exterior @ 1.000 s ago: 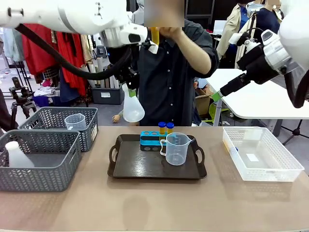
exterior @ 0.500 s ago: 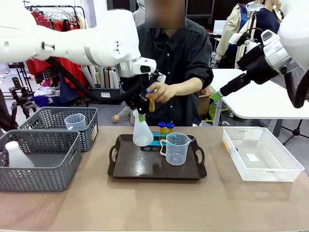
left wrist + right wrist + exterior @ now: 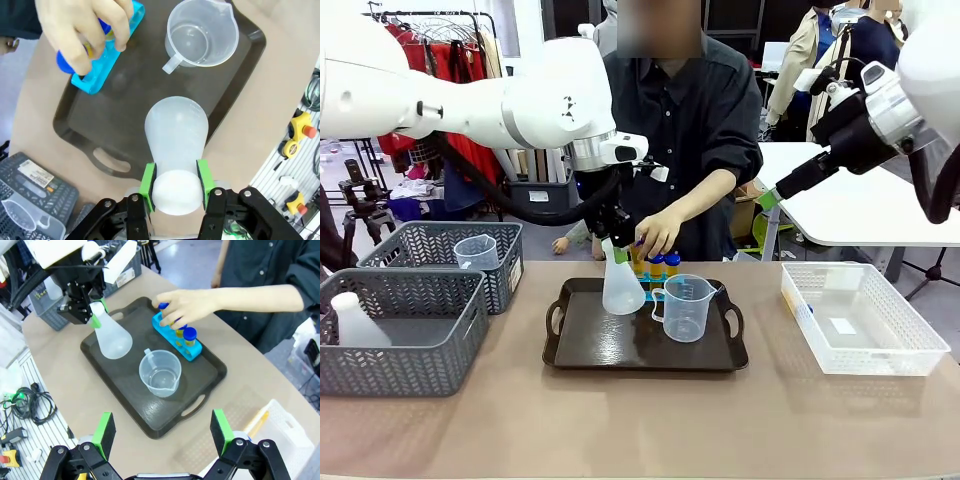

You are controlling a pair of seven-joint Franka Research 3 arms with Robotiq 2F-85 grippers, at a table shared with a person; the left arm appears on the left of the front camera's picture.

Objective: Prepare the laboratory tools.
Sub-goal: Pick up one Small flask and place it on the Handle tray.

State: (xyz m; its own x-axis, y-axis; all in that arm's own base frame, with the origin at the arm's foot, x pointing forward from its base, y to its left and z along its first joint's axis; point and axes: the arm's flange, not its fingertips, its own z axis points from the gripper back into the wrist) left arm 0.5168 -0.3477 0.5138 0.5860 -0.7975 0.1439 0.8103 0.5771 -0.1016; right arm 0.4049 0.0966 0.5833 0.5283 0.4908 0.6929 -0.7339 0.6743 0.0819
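My left gripper [image 3: 617,252] is shut on the neck of the translucent white conical flask [image 3: 622,290], whose base is down at the dark tray [image 3: 605,350], left of the clear handled beaker [image 3: 685,308]. The wrist view shows green pads [image 3: 148,180] clamping the flask [image 3: 176,140] over the tray [image 3: 125,110]. Behind it, a person's hand [image 3: 655,232] sets a blue-capped tube [image 3: 163,307] into the blue rack [image 3: 177,342] beside two standing tubes [image 3: 665,263]. My right gripper [image 3: 767,198] hangs open, high at the right, fingers spread [image 3: 162,432].
Two grey baskets [image 3: 400,335] stand at the left, one with a white bottle [image 3: 353,320], the other with a spare beaker [image 3: 475,250]. A clear white basket [image 3: 860,320] sits at the right. Bare tabletop lies in front of the tray.
My left arm has brought the flask down from above onto the tray's left part. The person's hand has lowered a tube from chest height to the rack. The right arm stayed still.
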